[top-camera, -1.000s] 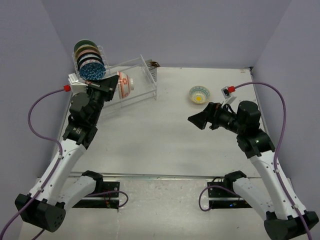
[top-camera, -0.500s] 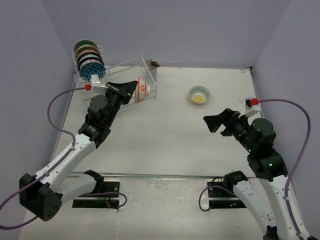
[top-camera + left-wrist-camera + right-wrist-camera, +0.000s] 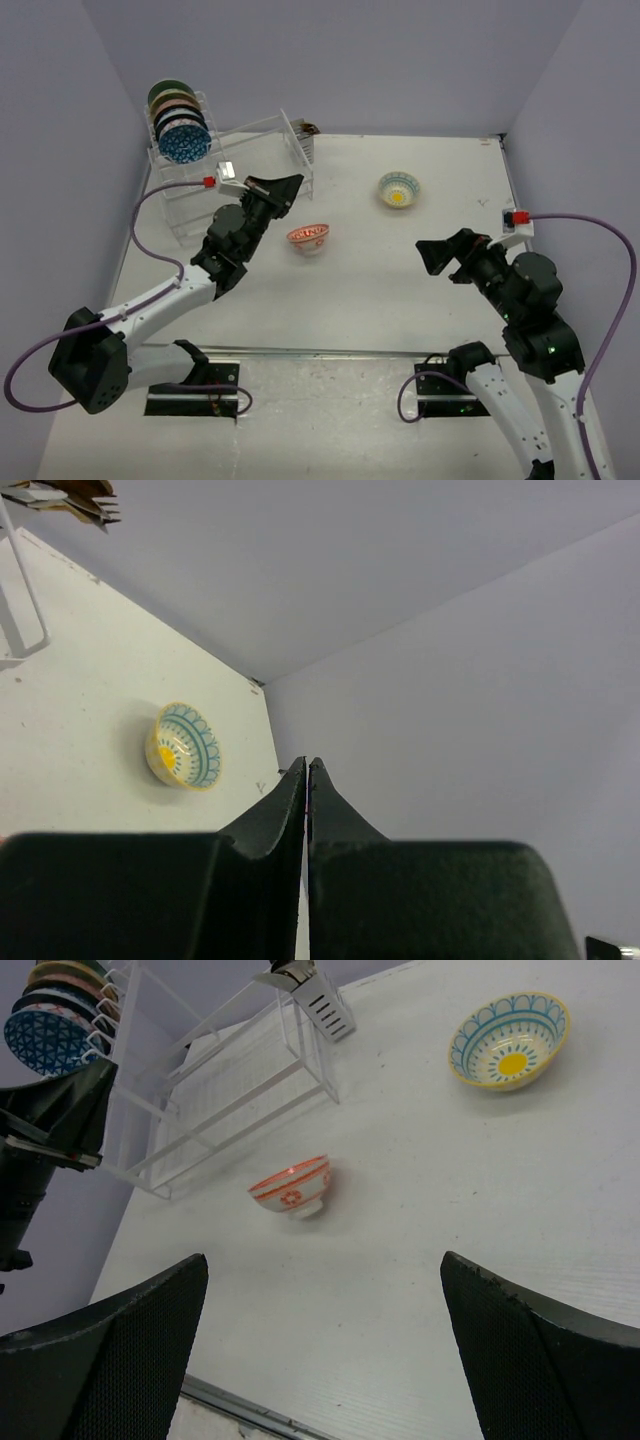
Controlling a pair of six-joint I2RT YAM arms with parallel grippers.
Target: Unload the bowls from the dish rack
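Observation:
An orange-red patterned bowl [image 3: 309, 238] sits on the table, slightly tilted in the right wrist view [image 3: 292, 1186]. My left gripper [image 3: 293, 182] is above and just left of it, shut and empty [image 3: 306, 768]. A yellow flower bowl [image 3: 399, 189] stands on the table further right and shows in both wrist views [image 3: 183, 758] [image 3: 510, 1040]. The clear dish rack [image 3: 235, 165] stands at the back left, with several bowls [image 3: 179, 122] upright in its tall tier. My right gripper [image 3: 436, 256] is open and empty [image 3: 320, 1350], well right of the orange-red bowl.
The rack's lower flat tier [image 3: 225, 1085] holds no bowl. A small white utensil holder [image 3: 318, 995] hangs at the rack's right end. Purple walls close the table at the back and both sides. The left arm [image 3: 45, 1130] shows at the left of the right wrist view.
My left gripper carried the orange-red bowl right, away from the rack; the bowl now rests on the table and the gripper is shut without it. My right arm pulled back slightly.

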